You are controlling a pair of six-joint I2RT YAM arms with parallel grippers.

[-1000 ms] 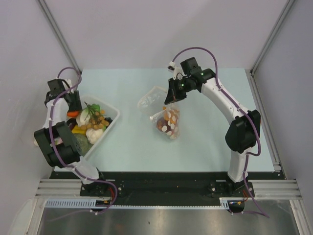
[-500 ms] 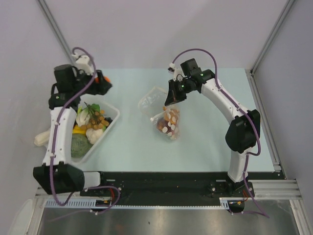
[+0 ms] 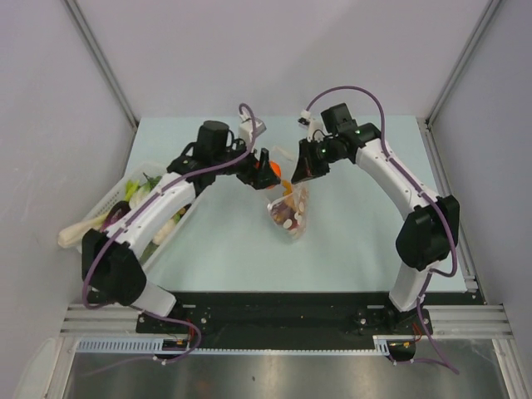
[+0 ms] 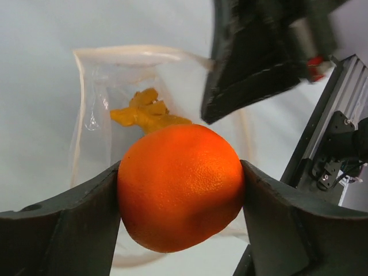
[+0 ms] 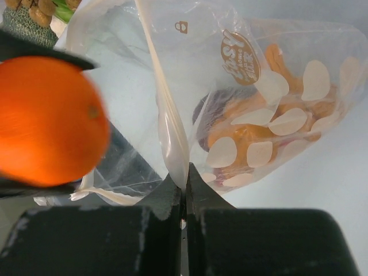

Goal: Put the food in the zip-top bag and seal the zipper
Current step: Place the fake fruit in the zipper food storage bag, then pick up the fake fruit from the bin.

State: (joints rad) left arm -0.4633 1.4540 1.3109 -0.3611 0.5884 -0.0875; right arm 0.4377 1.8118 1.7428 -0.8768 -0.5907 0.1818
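Note:
My left gripper (image 3: 268,168) is opening around an orange toy fruit (image 3: 271,173), which fills the left wrist view (image 4: 181,187), at the open mouth of the zip-top bag (image 3: 288,209). The bag's whitish zipper strip (image 4: 132,53) curves open behind the fruit. My right gripper (image 3: 301,172) is shut on the zipper strip (image 5: 171,144) and holds the mouth up. Several toy foods (image 5: 270,123) lie inside the dotted bag (image 5: 287,103). The orange fruit also shows in the right wrist view (image 5: 49,121).
A white tray (image 3: 116,193) with more toy food (image 3: 137,189) sits at the table's left side. A pale toy vegetable (image 3: 79,231) sticks out over its near left edge. Metal frame rails (image 3: 449,191) run along the table's right side.
My left arm has swung from the tray at the left across to the bag, carrying the orange fruit. My right gripper has kept its hold on the bag's edge, shifting slightly right.

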